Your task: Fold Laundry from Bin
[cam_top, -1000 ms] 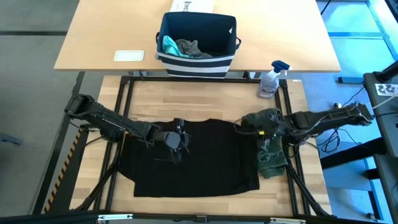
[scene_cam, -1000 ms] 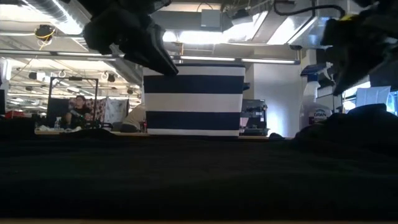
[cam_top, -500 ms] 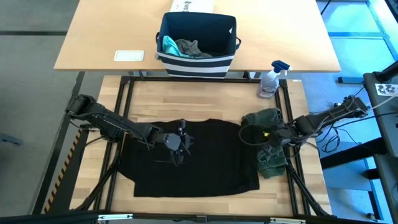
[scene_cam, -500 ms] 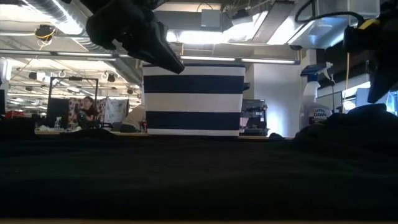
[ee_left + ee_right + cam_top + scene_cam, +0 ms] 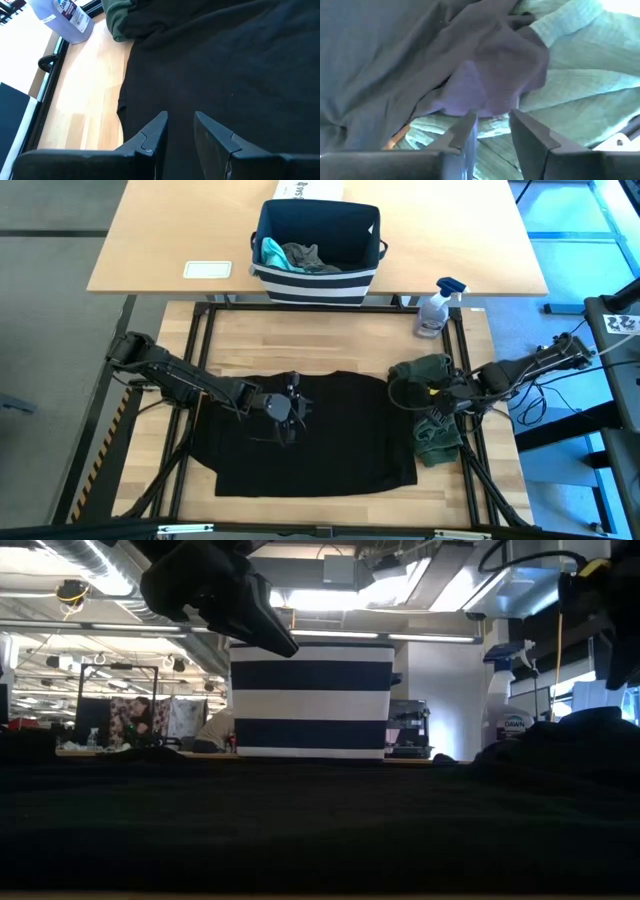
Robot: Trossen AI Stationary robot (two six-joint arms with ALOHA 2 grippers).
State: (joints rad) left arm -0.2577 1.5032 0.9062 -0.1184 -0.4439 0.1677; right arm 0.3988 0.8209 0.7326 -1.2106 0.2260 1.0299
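Observation:
A large black T-shirt lies spread flat on the wooden table. My left gripper hovers over its far middle, open by a narrow gap with nothing between the fingers. An olive-green piece lies crumpled at the shirt's right side, and the shirt's right sleeve rests on it. My right gripper stands open just above that sleeve and the green cloth, pointing steeply down. The navy striped bin stands on the far table, holding a teal piece and a grey piece.
A spray bottle stands at the far right, by the black metal frame. A white card lies left of the bin and a white box sits behind it. Bare wood shows between the shirt and the frame's far bar.
My right gripper has drawn back toward the table's right edge, rolled at the wrist and tipped more steeply downward above the olive-green piece. The clothes lie as before.

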